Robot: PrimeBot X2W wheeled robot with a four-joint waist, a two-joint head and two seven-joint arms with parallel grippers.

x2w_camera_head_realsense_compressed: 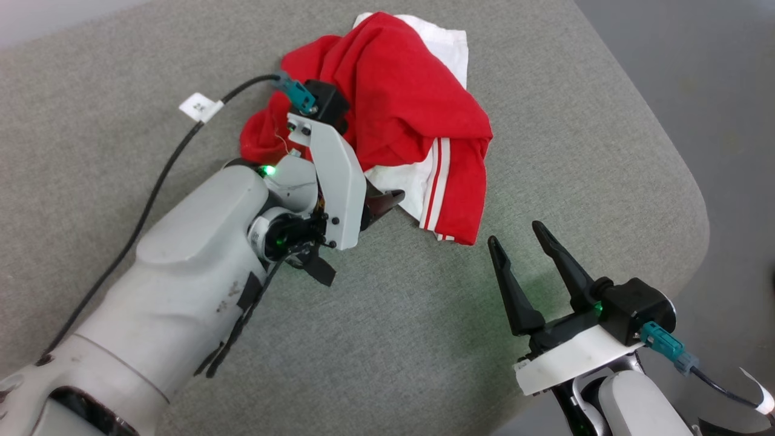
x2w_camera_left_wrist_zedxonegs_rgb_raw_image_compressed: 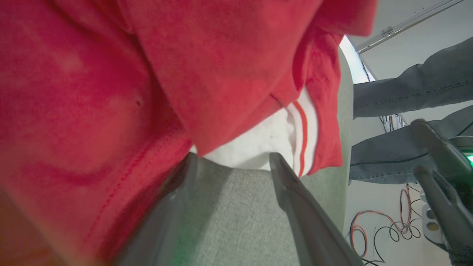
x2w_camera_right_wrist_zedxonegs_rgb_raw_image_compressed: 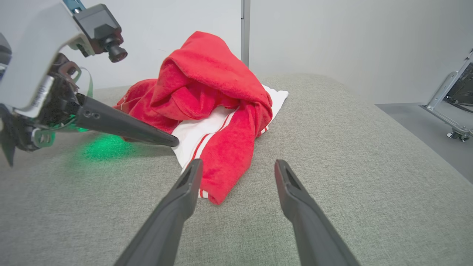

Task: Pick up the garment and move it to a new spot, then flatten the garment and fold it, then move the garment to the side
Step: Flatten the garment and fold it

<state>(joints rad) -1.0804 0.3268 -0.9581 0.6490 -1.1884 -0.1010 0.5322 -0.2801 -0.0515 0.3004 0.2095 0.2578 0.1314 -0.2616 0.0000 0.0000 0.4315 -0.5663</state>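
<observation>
The crumpled bright-red fabric garment (x2w_camera_head_realsense_compressed: 399,109) with white panels and red-striped bands lies heaped on the far middle of the grey woven cushion (x2w_camera_head_realsense_compressed: 575,151). My left gripper (x2w_camera_left_wrist_zedxonegs_rgb_raw_image_compressed: 233,160) is spread wide, its fingertips at the edge of a white panel, gripping nothing. My right gripper (x2w_camera_head_realsense_compressed: 516,233) is likewise wide and empty, near the garment's closest red corner but apart from it.

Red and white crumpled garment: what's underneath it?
The crumpled red-and-white fabric garment rests on a grey woven padded surface, visible all round it. A white panel peeks from under the red folds. Anything beneath the heap itself is covered.
</observation>
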